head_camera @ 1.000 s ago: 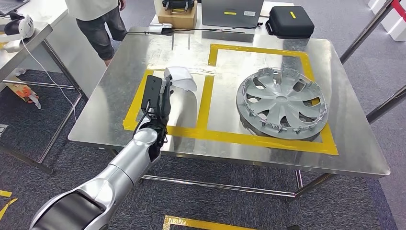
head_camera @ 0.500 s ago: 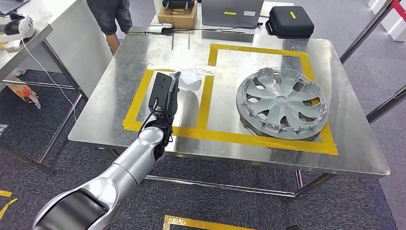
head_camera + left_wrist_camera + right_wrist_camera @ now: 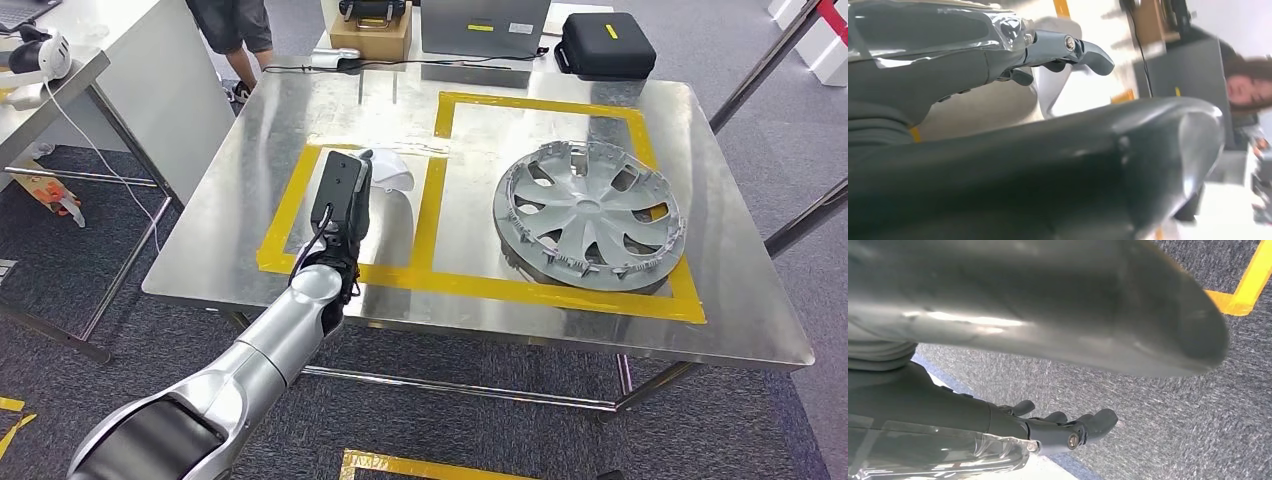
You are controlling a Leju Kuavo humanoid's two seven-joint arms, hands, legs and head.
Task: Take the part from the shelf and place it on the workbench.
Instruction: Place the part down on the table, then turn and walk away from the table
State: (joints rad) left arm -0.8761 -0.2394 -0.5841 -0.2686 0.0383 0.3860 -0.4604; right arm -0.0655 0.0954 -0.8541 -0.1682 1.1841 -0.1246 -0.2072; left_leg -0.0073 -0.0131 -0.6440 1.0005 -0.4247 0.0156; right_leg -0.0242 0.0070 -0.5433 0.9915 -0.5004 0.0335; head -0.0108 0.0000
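Lowered since a second ago, white part point(image 3: 392, 169) now sits on workbench point(image 3: 250, 200) inside small yellow tape box point(image 3: 283, 205), left-center of frame, left hand point(image 3: 340, 192) gripping it. Hubcap point(image 3: 588, 215) right, well apart. Right hand point(image 3: 1058, 427) loosely curled, holding nothing, over carpet.

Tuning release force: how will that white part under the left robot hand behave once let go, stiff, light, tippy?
The white part looks like thin moulded plastic: probably stiff and light. Its curved shell may rock on the shiny steel workbench and could slide easily. The left robot hand hides its near side.
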